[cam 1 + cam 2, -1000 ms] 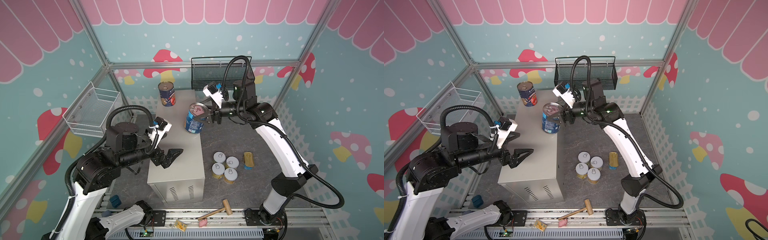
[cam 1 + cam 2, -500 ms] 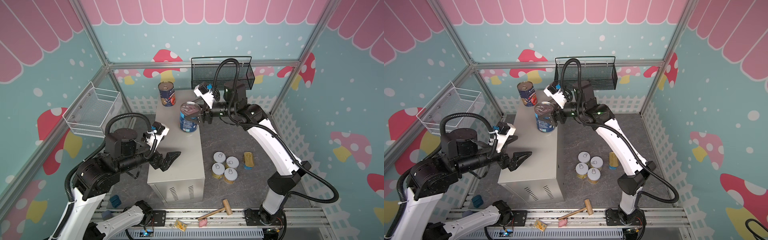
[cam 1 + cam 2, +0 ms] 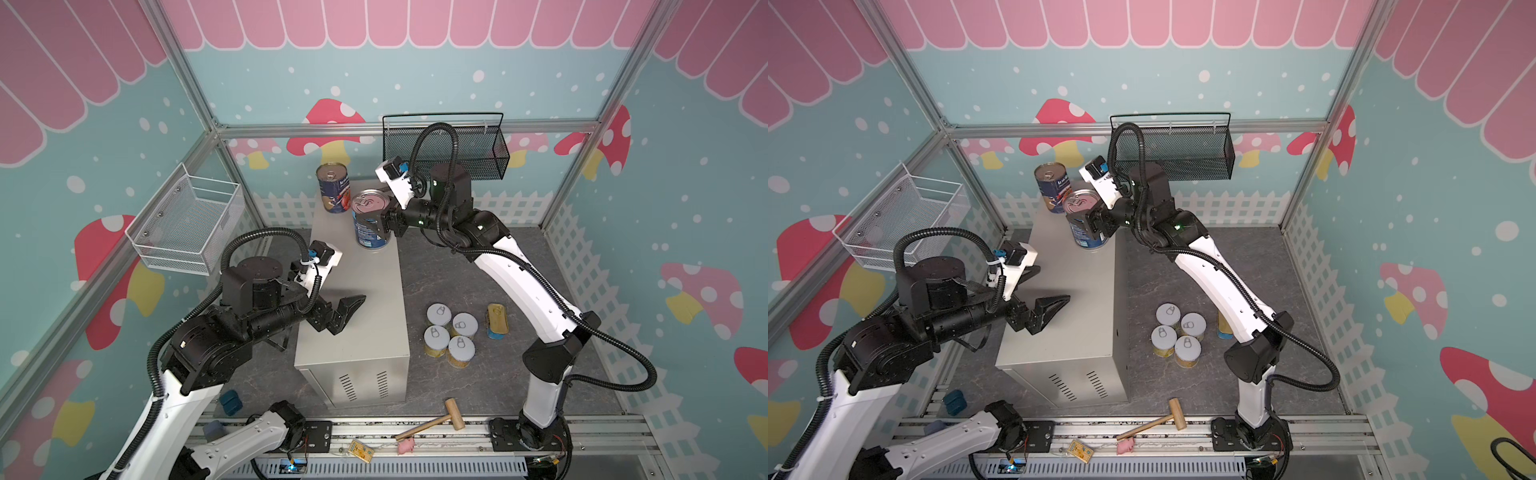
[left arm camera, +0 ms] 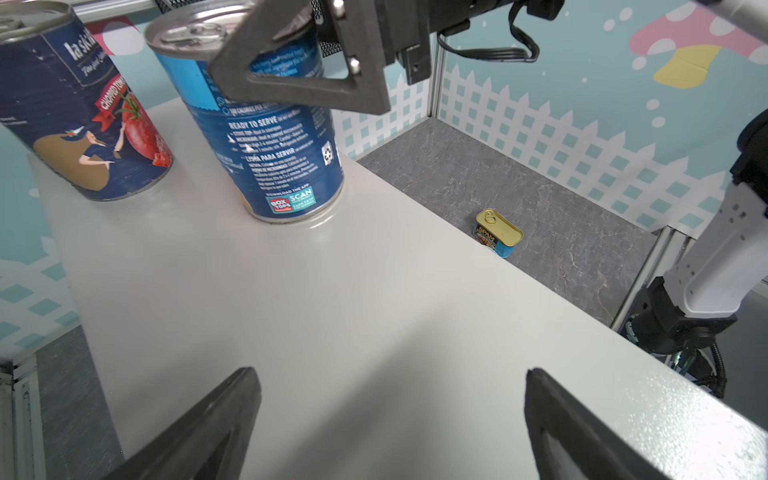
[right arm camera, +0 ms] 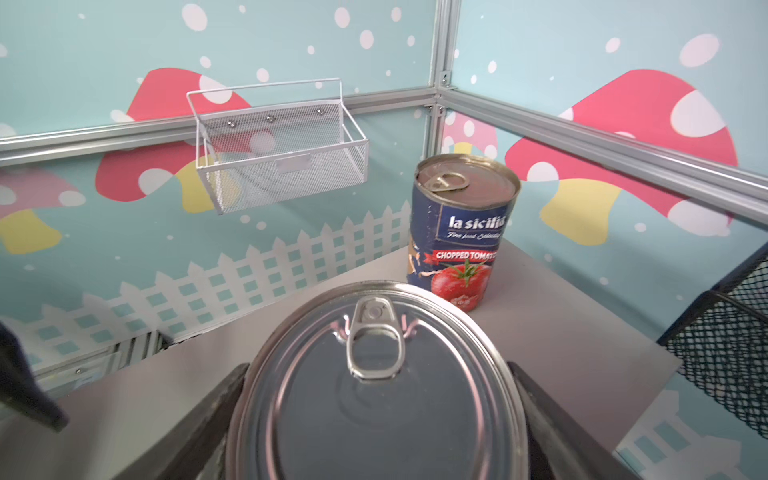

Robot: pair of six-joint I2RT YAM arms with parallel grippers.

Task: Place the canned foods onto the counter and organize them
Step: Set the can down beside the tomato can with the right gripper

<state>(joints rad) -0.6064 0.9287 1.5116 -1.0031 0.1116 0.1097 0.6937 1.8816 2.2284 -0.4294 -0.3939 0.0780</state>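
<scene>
The counter stands mid-floor. A tomato can stands at its far end. Beside it, a blue-label can has its base on the counter top, with my right gripper shut on its sides just under the lid. My left gripper hovers open and empty over the counter's middle. Several short yellow cans cluster on the floor to the right, with the SPAM tin next to them.
A black mesh basket hangs on the back wall just behind my right arm. A white wire basket hangs on the left wall. A wooden mallet and a small pink toy lie on the front rail.
My right gripper has carried the blue-label can left and back along the counter toward the tomato can and is still moving it. The left gripper has drifted slightly nearer and stayed open.
</scene>
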